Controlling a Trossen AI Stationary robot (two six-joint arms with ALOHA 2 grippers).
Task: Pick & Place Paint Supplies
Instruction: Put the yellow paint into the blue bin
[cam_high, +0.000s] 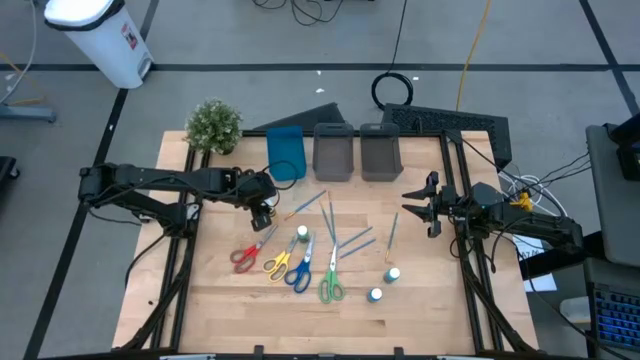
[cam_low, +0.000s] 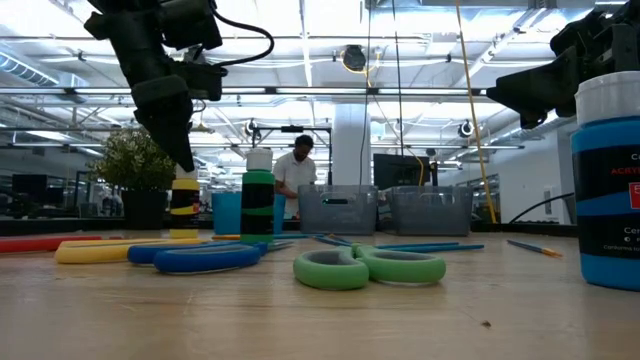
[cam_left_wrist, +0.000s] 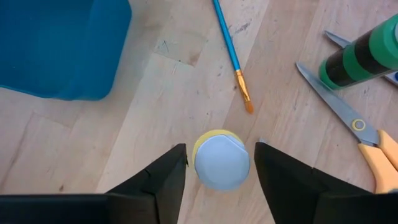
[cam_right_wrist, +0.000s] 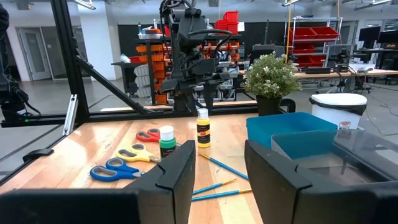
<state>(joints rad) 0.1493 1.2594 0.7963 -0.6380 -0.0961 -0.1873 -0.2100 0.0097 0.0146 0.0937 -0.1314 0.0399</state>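
A yellow paint bottle (cam_left_wrist: 219, 160) with a white cap stands upright on its base on the wooden table (cam_high: 420, 310); it also shows in the right wrist view (cam_right_wrist: 203, 130) and the low view (cam_low: 184, 205). My left gripper (cam_left_wrist: 221, 163) is open above it, pointing steeply down. One finger stands on either side of the cap, with a thin gap on each side. My right gripper (cam_right_wrist: 219, 168) waits open at the table's right edge (cam_high: 428, 205), nothing between its fingers. A green bottle (cam_high: 302, 233), scissors (cam_high: 290, 268) and brushes (cam_high: 355, 240) lie mid-table.
A blue bin (cam_high: 285, 152) and two grey bins (cam_high: 333, 150) (cam_high: 380, 150) stand along the far edge, with a potted plant (cam_high: 214, 125) at the far left corner. Two white-capped bottles (cam_high: 392, 273) (cam_high: 376, 295) stand near the right. A brush (cam_left_wrist: 231, 53) lies beyond the yellow bottle.
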